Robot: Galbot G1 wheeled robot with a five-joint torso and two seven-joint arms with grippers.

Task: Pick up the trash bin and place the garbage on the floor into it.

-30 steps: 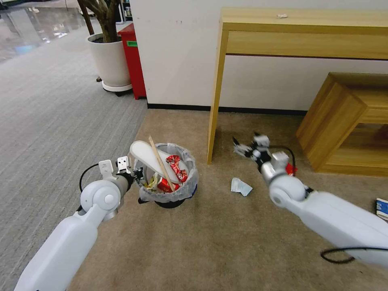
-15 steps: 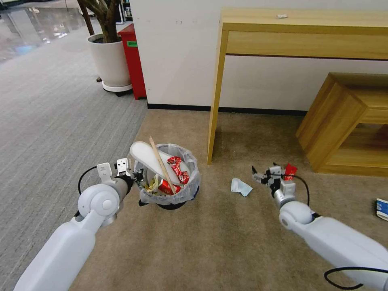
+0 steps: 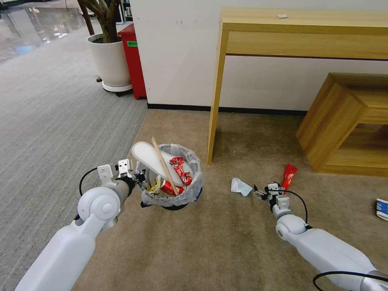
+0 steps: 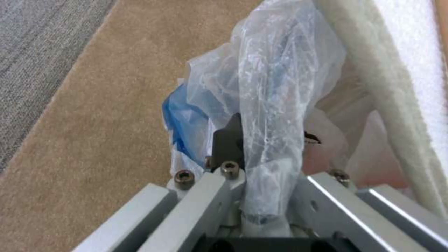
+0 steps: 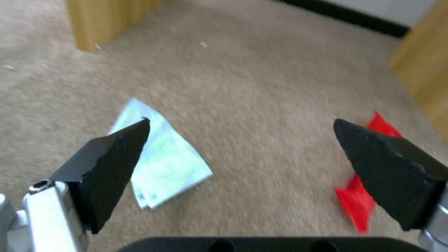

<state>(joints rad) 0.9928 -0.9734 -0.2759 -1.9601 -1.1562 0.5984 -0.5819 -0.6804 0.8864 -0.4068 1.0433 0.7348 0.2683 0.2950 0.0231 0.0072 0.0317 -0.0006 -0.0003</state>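
I hold the trash bin (image 3: pixel 171 178) off my left side, my left gripper (image 3: pixel 139 177) pinched onto its rim through the crinkled plastic liner (image 4: pixel 275 98); in the left wrist view the bag bunches up between the jaws. The bin is already crowded: a white slipper (image 3: pixel 155 159) lies across the mouth with its heel poking over the far-left rim, a wooden stick (image 3: pixel 163 165) leans over it, and red wrappers (image 3: pixel 180 169) sit on top.

My right gripper (image 3: pixel 262 193) hangs low over the beige carpet (image 3: pixel 226 242) with its jaws spread wide and nothing between them. Just ahead of it and to its left lies the folded pale paper packet (image 5: pixel 163 157); just ahead and to its right lies the red wrapper (image 5: pixel 364 189). Neither touches the fingertips (image 5: pixel 121 154).

I judge both pieces feather-light, thin and limp. The packet lies flat, so I'd expect the fingers to have to scrape under an edge or pinch a raised fold; its long axis runs diagonally away from the gripper, toward the table leg (image 3: pixel 214 105). The red wrapper is a narrow strip, slick-looking and crinkly, pointing away toward the low wooden shelf (image 3: pixel 343 121); gripping across its narrow width near the middle looks safest. Another carton (image 3: pixel 382 208) lies far to the gripper's right.
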